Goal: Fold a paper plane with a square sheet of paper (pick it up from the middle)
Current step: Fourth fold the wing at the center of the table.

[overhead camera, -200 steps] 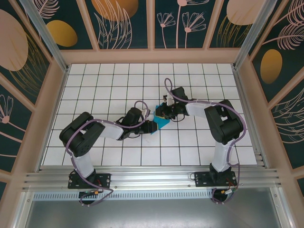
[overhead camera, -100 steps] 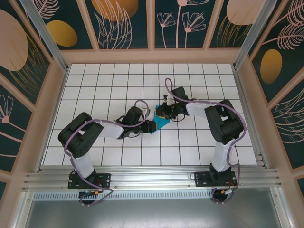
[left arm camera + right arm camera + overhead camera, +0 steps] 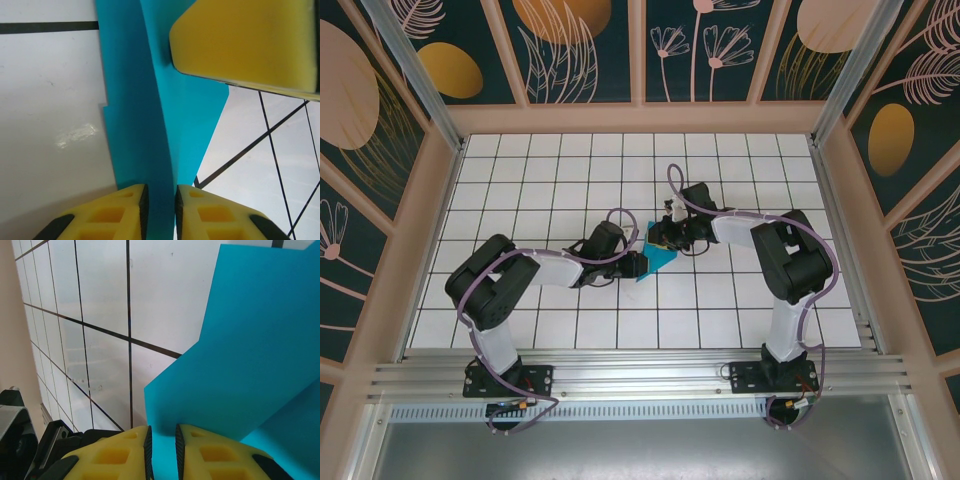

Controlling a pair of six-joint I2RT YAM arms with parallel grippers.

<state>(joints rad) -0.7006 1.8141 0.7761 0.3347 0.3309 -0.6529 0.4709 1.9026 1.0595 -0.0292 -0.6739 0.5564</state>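
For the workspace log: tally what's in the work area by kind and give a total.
teal paper sheet: 1
grippers: 2, the left gripper and the right gripper, both at the sheet
Total: 3

White tabletop [image 3: 520, 190] of square tiles with thin black grid lines, faintly glossy.
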